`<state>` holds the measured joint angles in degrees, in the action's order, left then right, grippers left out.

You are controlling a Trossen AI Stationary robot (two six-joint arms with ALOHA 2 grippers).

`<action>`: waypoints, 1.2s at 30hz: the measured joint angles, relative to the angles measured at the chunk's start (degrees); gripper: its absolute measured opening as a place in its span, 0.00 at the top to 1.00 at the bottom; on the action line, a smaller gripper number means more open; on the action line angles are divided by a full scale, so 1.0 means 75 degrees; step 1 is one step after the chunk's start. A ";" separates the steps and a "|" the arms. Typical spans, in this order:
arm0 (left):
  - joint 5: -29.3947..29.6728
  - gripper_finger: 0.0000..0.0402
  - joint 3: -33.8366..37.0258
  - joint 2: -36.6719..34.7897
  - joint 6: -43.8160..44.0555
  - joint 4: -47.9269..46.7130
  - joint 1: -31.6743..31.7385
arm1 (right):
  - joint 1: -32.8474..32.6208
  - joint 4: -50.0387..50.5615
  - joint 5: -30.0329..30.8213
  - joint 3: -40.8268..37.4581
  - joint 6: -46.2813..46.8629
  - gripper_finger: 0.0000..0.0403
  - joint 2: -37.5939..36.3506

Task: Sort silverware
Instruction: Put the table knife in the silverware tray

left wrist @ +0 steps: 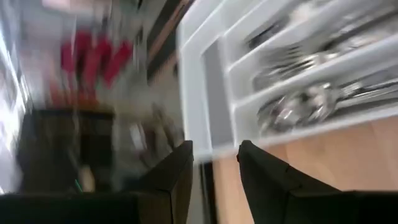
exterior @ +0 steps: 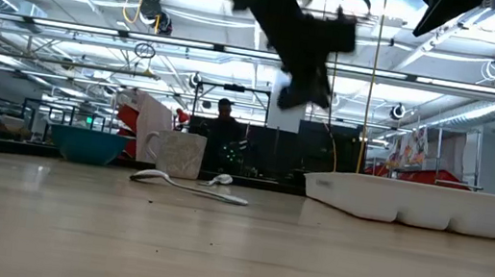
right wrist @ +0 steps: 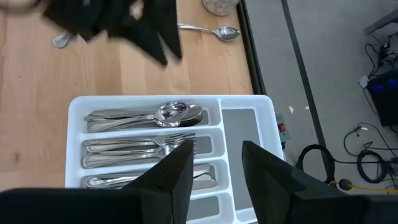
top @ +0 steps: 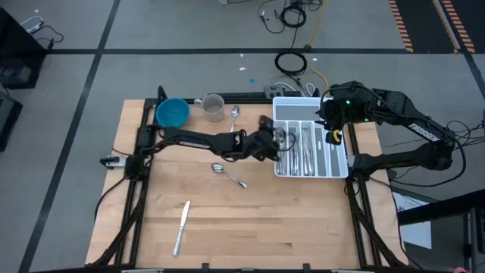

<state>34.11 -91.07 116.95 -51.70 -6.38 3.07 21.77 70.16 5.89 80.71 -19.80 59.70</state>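
Most silverware (top: pixel 303 152) fills my tray (top: pixel 339 168); 2 spoons (top: pixel 227 174) and 1 knife (top: pixel 182 226) remain on the counter (top: pixel 250 227), toward 9 o'clock. Left claw (top: pixel 279 141) apart, empty; right claw (right wrist: pixel 211 165) apart above.

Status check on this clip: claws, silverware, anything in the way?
Left claw open, empty, at the tray edge. Right claw open above tray. Two spoons and a knife loose on table. Path unobstructed.

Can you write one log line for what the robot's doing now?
left tool: open, empty, at tray | right tool: open, above tray | loose: knife, two spoons
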 joint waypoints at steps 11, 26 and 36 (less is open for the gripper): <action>0.0007 0.66 -0.0017 -0.2784 1.2087 -0.8215 -0.1001 | 0.0001 -0.0004 -0.0003 0.0003 -0.0112 0.68 -0.0087; -0.3371 0.66 0.0669 -0.3028 2.3529 -1.0377 -0.5574 | 0.0000 -0.0013 -0.0032 0.0002 0.0256 0.68 -0.0084; -0.4697 0.66 0.1207 -0.2399 2.4649 -0.8152 -0.6784 | 0.0000 -0.0247 -0.0032 0.0000 0.0439 0.68 -0.0084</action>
<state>-1.12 -82.02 98.95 133.16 -67.52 -47.81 21.77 68.31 5.65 80.71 -16.51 59.07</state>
